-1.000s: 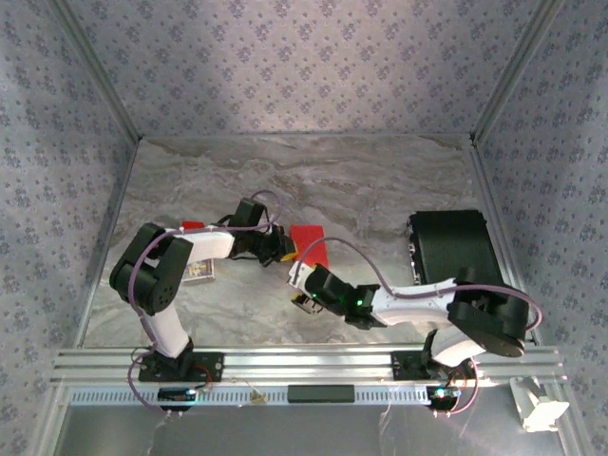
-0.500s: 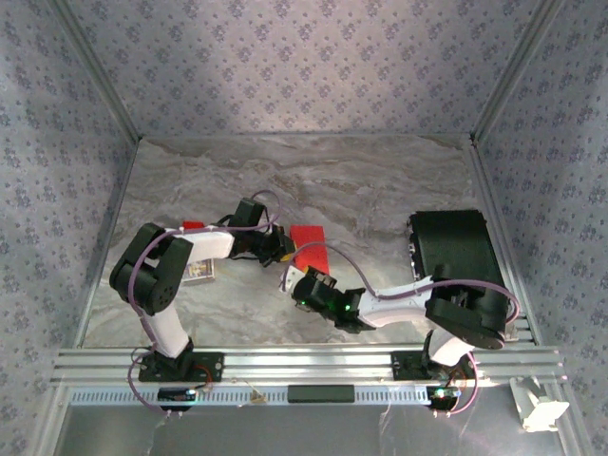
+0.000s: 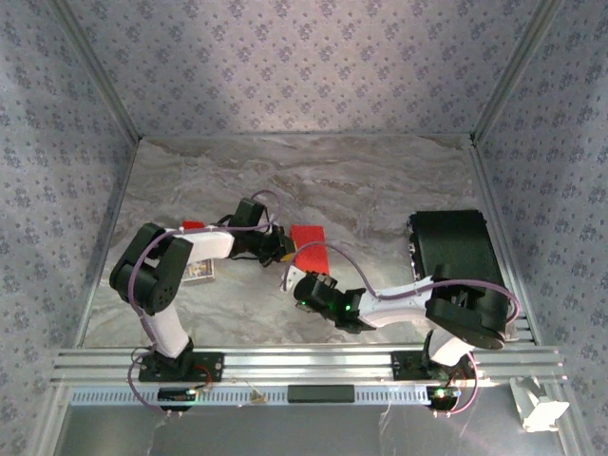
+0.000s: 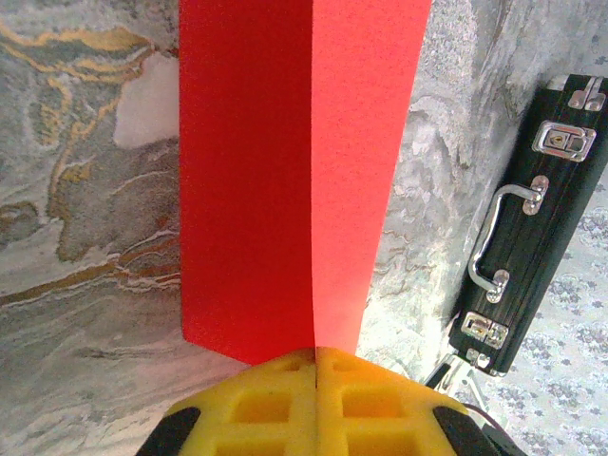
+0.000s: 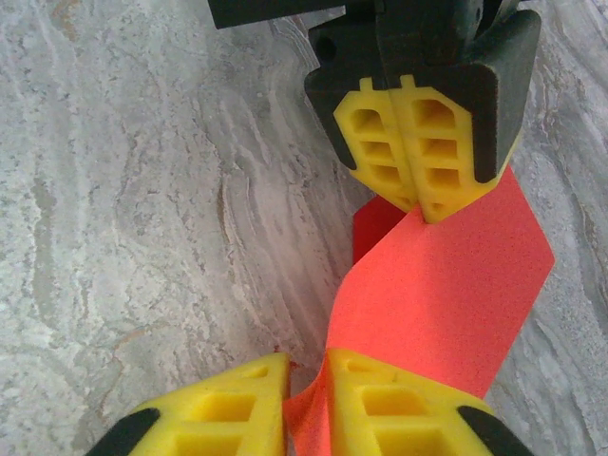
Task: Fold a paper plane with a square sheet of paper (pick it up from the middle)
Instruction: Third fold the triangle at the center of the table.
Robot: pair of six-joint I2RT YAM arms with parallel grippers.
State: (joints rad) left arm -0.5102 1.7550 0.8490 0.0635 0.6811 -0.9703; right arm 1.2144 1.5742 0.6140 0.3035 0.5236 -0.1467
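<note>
While the left claw (image 5: 418, 195) stays clamped on the square sheet of paper (image 4: 294, 171), the right claw (image 5: 306, 404) pinches its near edge; the next move calls for creasing.

- Left gripper (image 5: 418, 152) reaching in from the left with elbow bent, yellow pads pressed together.
- Right gripper (image 5: 306, 404) reaching in low from the right, jaws nearly closed, facing the left one.

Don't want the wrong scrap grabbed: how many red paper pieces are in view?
2: the folded sheet mid-table, and a small red piece just behind the left forearm. Arms may hide more.
</note>
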